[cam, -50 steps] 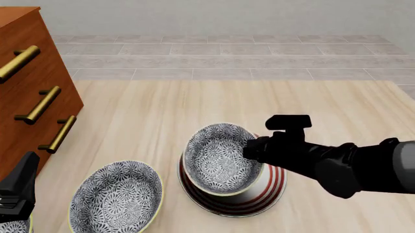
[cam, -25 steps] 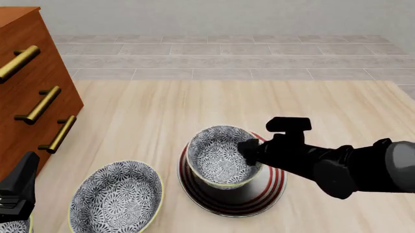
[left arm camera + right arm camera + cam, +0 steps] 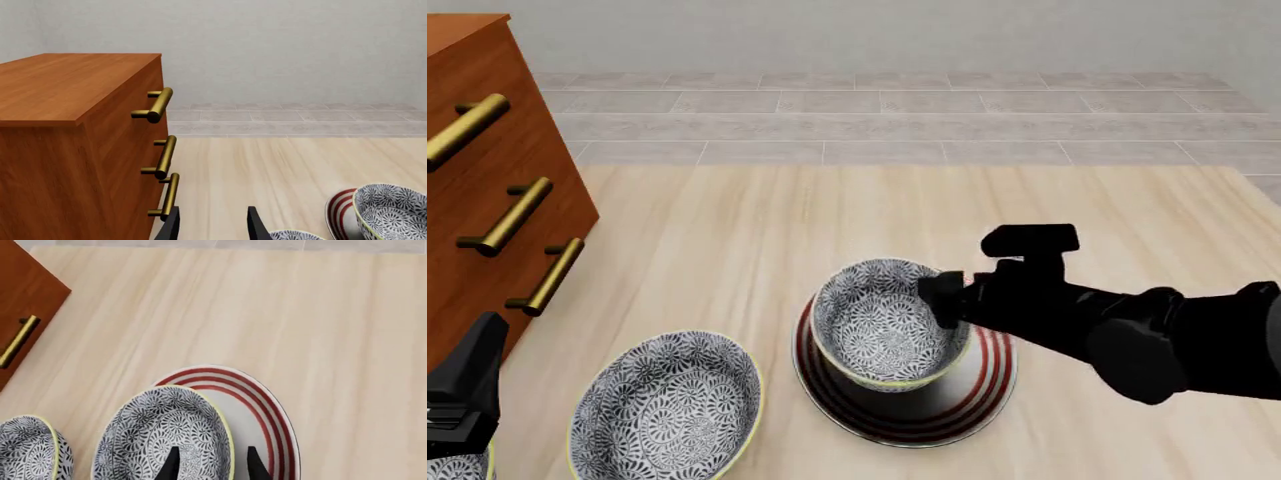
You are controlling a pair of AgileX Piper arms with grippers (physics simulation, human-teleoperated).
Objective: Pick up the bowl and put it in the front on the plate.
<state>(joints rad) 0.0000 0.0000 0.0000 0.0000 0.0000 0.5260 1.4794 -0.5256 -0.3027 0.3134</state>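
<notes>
Far left: wooden drawer unit point(image 3: 487, 170) with brass handles point(image 3: 510, 215) stands at the desk point(image 3: 868, 215) edge. Your left gripper point(image 3: 212, 222) sits low at the near-left corner, idle, pointing forward past the drawer front; its fingers point(image 3: 172, 226) are spread with nothing between them. Just right of it on the desk is the wider shallow bowl point(image 3: 667, 405), same floral pattern, apart from the plate. Centre: the plate point(image 3: 981, 385) lies flat on the desk, and the bowl point(image 3: 888, 320) stands upright on it, shifted toward the plate's left side so the red rings show mostly on the right. Your right arm point(image 3: 1134, 330) comes in from the right edge, roughly level, reaching leftward to the bowl's right rim. Right gripper point(image 3: 212, 462): in the wrist view the two fingers point(image 3: 253, 462) straddle the bowl's yellow rim, one over the inside, one outside over the plate. They look parted, with a gap on either side of the rim; can't tell for sure whether the pads touch the wall.
</notes>
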